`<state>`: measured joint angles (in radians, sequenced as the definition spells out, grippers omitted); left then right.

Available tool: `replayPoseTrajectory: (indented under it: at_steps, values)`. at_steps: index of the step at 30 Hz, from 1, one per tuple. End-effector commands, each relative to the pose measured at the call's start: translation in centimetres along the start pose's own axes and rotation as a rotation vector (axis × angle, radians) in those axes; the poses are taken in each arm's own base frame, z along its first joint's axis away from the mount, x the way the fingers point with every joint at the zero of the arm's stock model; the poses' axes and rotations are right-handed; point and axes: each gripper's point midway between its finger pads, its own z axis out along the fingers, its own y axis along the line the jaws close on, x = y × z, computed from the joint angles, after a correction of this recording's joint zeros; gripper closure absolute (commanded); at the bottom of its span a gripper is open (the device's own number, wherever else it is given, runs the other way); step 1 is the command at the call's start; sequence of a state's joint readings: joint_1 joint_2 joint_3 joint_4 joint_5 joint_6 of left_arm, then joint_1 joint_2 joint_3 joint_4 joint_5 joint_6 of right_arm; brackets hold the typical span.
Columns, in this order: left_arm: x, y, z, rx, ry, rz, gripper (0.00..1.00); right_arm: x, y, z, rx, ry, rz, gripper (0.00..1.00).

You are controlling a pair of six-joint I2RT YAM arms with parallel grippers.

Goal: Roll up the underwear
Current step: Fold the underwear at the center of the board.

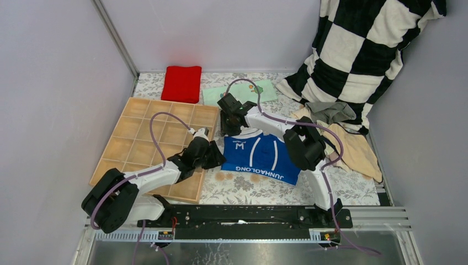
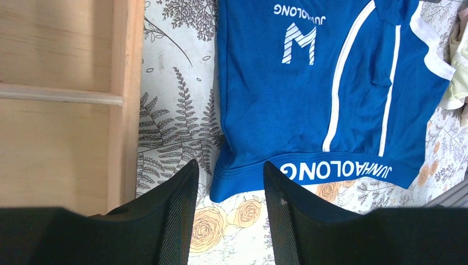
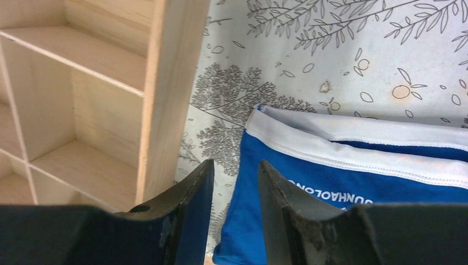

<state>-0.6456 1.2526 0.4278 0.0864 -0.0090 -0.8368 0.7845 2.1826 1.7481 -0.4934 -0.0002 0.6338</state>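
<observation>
The blue underwear (image 1: pixel 259 157) with white stripes lies flat on the flowered cloth, its lettered waistband toward the near edge. My left gripper (image 1: pixel 218 157) is open at its near left corner; in the left wrist view that corner (image 2: pixel 237 176) lies between the jaws (image 2: pixel 229 176), not pinched. My right gripper (image 1: pixel 229 130) is open at the brief's far left corner; its wrist view shows the brief's edge (image 3: pixel 331 182) beside the jaws (image 3: pixel 236 171). A grey brief (image 1: pixel 331 111) and a beige one (image 1: pixel 359 149) lie in a heap to the right.
A wooden grid tray (image 1: pixel 160 138) sits close left of both grippers. A red folded cloth (image 1: pixel 182 83) and a mint printed cloth (image 1: pixel 259 91) lie at the back. A black-and-white checkered cloth (image 1: pixel 364 49) hangs at the back right.
</observation>
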Motion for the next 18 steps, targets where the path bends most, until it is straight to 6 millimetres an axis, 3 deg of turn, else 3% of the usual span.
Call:
replayPoseTrajectory:
  at_steps: [1,13,18]
  values:
    - [0.7,2.0,0.5,-0.073,0.007,0.015,0.48,0.2,-1.0,0.8,0.075,0.007,-0.036,0.58]
    - [0.6,1.8,0.5,-0.070,0.010,0.020,0.48,1.8,-2.2,3.7,0.113,0.061,-0.051,0.57]
    - [0.6,1.6,0.9,-0.065,0.016,0.020,0.48,2.2,-3.1,3.8,0.139,0.058,-0.055,0.78]
